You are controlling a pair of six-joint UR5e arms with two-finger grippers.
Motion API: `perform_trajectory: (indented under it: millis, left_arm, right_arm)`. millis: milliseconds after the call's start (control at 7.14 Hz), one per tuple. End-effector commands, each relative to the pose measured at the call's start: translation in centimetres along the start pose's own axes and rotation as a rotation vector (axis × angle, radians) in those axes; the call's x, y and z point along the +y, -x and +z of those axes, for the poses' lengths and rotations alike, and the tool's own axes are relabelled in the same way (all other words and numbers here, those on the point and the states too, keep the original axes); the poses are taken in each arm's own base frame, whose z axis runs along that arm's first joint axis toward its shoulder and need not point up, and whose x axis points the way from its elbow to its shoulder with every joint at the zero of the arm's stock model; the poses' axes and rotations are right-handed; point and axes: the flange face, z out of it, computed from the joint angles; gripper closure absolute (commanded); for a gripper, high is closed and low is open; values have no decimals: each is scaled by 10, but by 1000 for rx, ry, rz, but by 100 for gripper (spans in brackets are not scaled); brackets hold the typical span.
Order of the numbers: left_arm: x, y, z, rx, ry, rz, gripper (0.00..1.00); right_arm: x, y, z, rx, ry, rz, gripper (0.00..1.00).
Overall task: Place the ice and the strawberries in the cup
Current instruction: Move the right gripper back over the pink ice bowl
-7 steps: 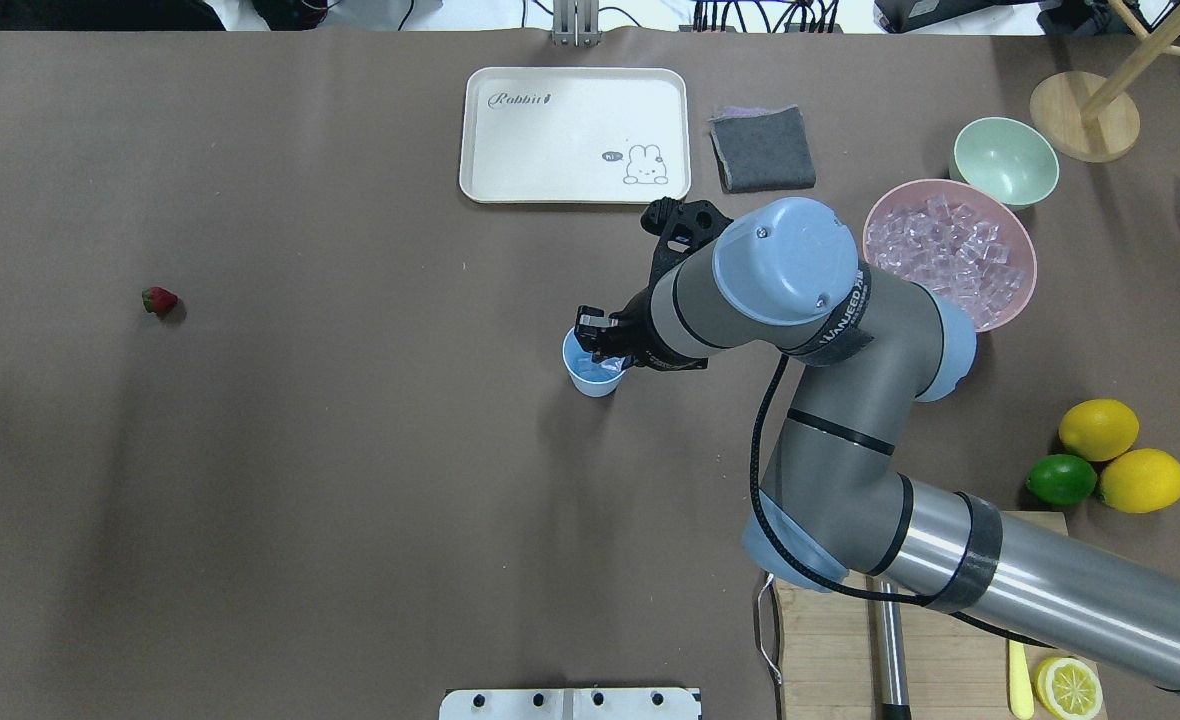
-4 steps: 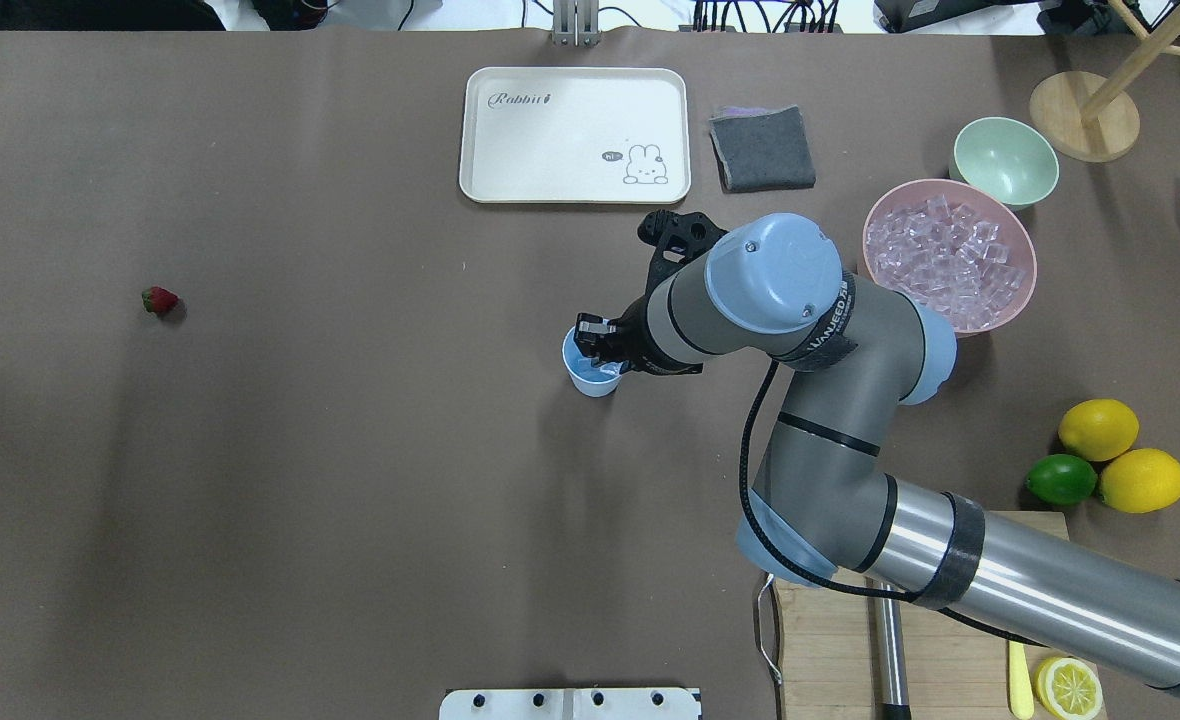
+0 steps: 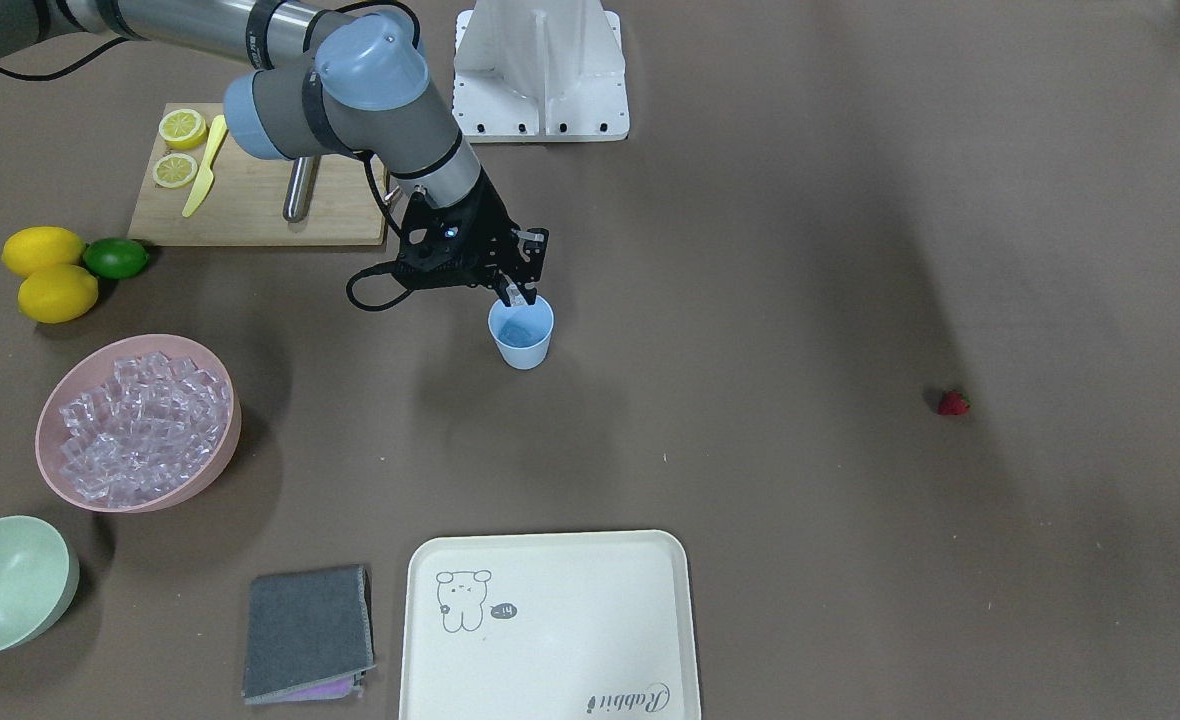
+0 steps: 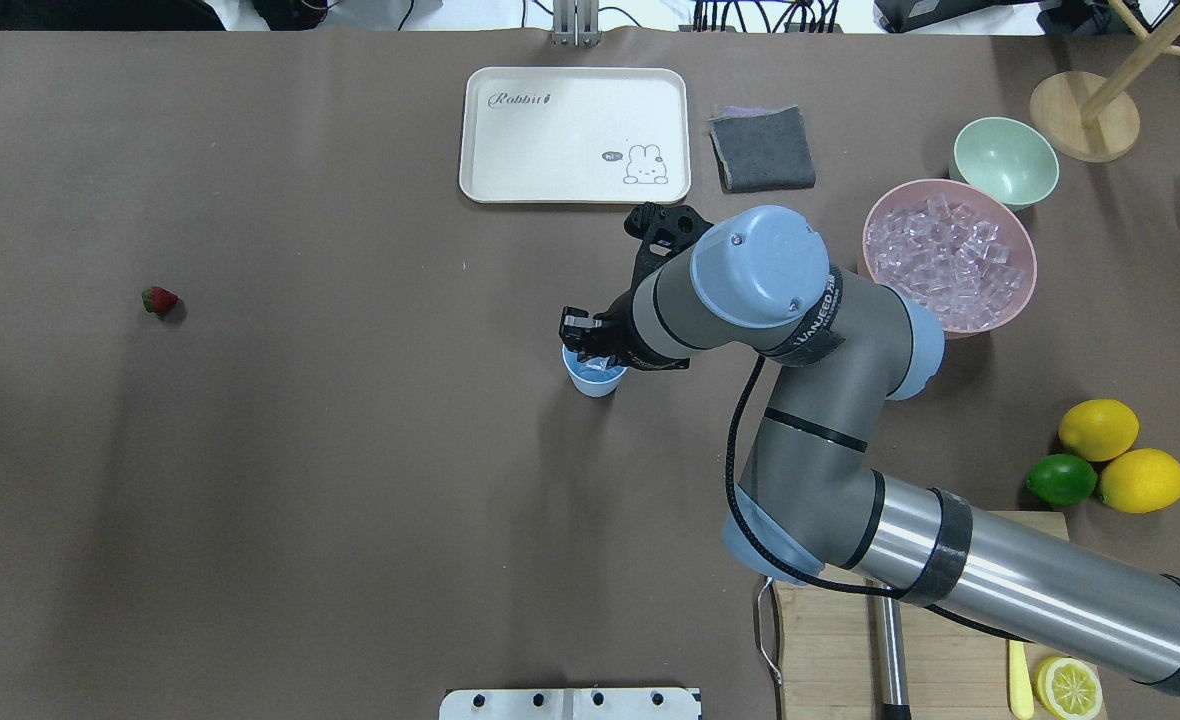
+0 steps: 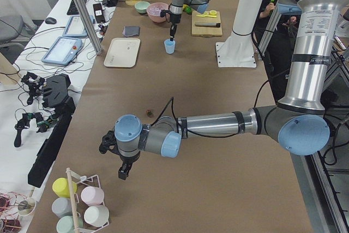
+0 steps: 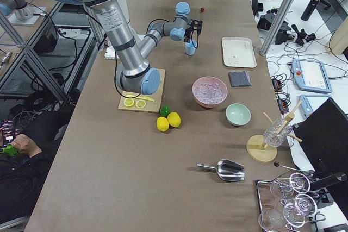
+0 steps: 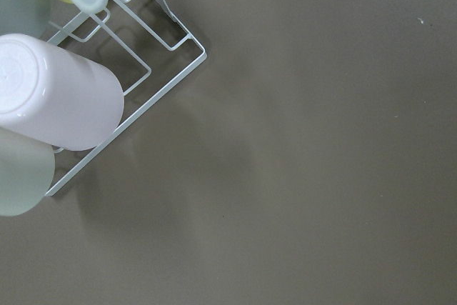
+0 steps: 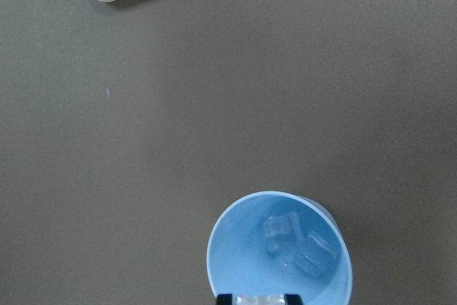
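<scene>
The light blue cup [image 4: 595, 380] [image 3: 521, 337] stands mid-table with two ice cubes [image 8: 296, 244] inside. My right gripper [image 4: 582, 340] [image 3: 512, 293] hangs just over the cup's rim. It is shut on a clear ice cube [image 8: 258, 299], seen between the fingertips in the right wrist view. More ice [image 4: 950, 255] fills the pink bowl [image 4: 866, 240]. The strawberry [image 4: 159, 300] [image 3: 953, 403] lies alone far to the left. My left gripper [image 5: 124, 172] shows only in the exterior left view, near a rack of cups; whether it is open or shut I cannot tell.
A cream tray [image 4: 550, 140] and grey cloth [image 4: 762, 150] lie at the back. A pale green bowl [image 4: 1005, 160], lemons [image 4: 1098, 428], a lime [image 4: 1060, 480] and a cutting board [image 4: 830, 640] crowd the right. A cup rack [image 7: 128, 105] sits under the left wrist.
The right arm has shifted slightly left and down, the gripper still at the cup. Cup and strawberry have not moved.
</scene>
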Motion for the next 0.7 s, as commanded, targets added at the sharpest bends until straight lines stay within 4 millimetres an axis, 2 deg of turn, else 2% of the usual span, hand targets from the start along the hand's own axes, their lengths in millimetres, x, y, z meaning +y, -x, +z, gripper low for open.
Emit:
perform_trajectory:
  millis: [0,140,280,420,560]
  left_arm:
    - [0,0,0,0,0,0,2]
    - [-1,0,0,0,-1,1,2]
    - [-3,-3,-3,-1,-8,6,2]
    - [-16,-19,-22,4,-47,39,2]
    - [-22,-39,-35,64,-78,66,2]
  right_arm:
    - [-8,-2,-4,1,-11,5,2]
    - [-12,0,-10,-8,-16,8,2]
    - [-25,1,-26,-26,-17,15,2]
    - [-43,-7,-61,-28,16,40,2]
    - [-52,-31,-96,-7,29,63,2]
